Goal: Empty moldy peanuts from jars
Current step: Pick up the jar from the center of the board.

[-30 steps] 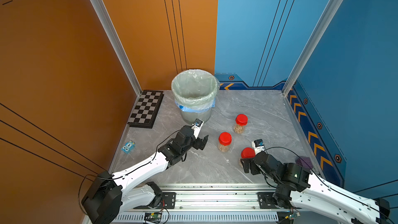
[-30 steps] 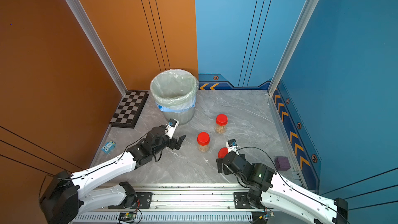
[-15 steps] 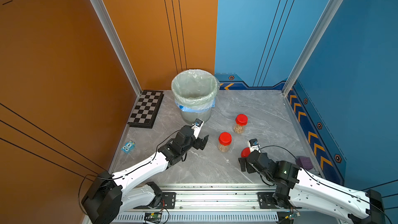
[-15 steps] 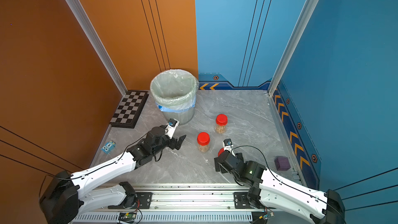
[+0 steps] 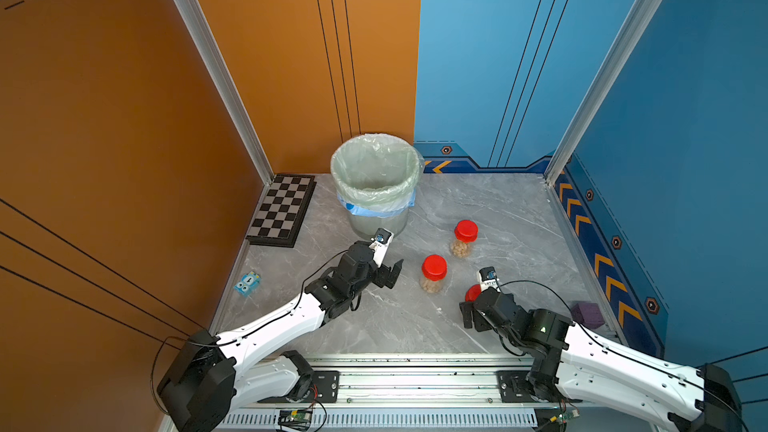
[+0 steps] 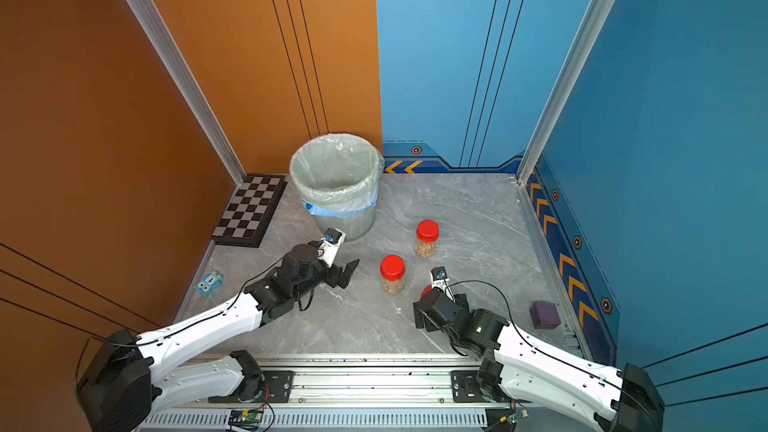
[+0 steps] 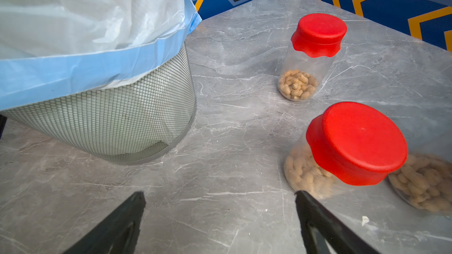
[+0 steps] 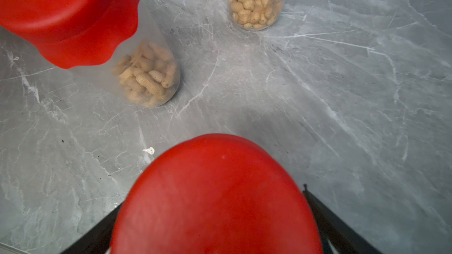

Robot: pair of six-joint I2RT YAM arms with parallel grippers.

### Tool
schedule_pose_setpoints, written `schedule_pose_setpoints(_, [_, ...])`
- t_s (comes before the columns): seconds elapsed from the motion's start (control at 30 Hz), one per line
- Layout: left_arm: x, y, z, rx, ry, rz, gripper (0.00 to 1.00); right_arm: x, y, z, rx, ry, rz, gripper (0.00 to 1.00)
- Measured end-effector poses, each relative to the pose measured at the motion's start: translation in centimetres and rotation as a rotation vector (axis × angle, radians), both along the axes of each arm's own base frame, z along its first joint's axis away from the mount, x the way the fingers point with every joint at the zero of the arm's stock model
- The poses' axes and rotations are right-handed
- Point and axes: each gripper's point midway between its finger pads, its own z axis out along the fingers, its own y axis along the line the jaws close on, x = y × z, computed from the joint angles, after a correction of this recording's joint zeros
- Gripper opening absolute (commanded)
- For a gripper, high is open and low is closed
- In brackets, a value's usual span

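Spread wide and holding nothing, the left gripper [image 5: 391, 274] hung in both top views just left of the middle jar [image 5: 433, 274]. The right gripper [image 5: 468, 310], its jaws likewise apart, sat over the near jar [image 5: 472, 293], which was mostly hidden beneath the wrist. The far jar [image 5: 463, 238] stood upright farther back, apart from both. All three rested on a grey marbled tabletop [image 5: 519, 222], walled orange on the left and blue behind and on the right, with orange chevrons [image 5: 582, 218] along the skirting. A bag-lined mesh bin [image 5: 376, 184] stood far left with a chessboard [image 5: 282, 209] beside it. A small blue toy block [image 5: 247, 283] lay by the left edge, a purple cube [image 6: 544, 315] at the near right, and a metal rail [image 5: 415, 376] ran along the near edge. The tag [image 5: 381, 238] on the left wrist carried marks too small to read. From the left wrist, the black fingertips [image 7: 138, 199] stood well apart over bare marble, with the middle jar just beyond one tip and not between them. Peanuts [image 7: 297, 85] lay heaped in the far jar's bottom. From the right wrist, the near jar's red lid [image 8: 215, 199] filled the gap between the fingers, though contact could not be told. The other two jars stood beyond, and a pale crumb [image 8: 149, 150] lay on the marble.
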Motion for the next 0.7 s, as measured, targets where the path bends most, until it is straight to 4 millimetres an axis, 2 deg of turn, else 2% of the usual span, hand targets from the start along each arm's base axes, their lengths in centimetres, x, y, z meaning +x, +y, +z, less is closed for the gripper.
schedule_pose_setpoints(0.37, [0.0,0.0,0.1,-0.001,-0.006,-0.002,0.98,0.6,-0.3,-0.6,0.021,0.002,-0.022,0.95])
schedule_pose_setpoints(0.57, [0.0,0.0,0.1,-0.001,-0.006,-0.002,0.98,0.9,0.1,-0.6,0.038,0.003,-0.012,0.81])
schedule_pose_setpoints(0.7, [0.0,0.0,0.1,-0.001,-0.006,-0.002,0.98,1.2,0.4,-0.9,0.039,0.004,-0.01,0.77])
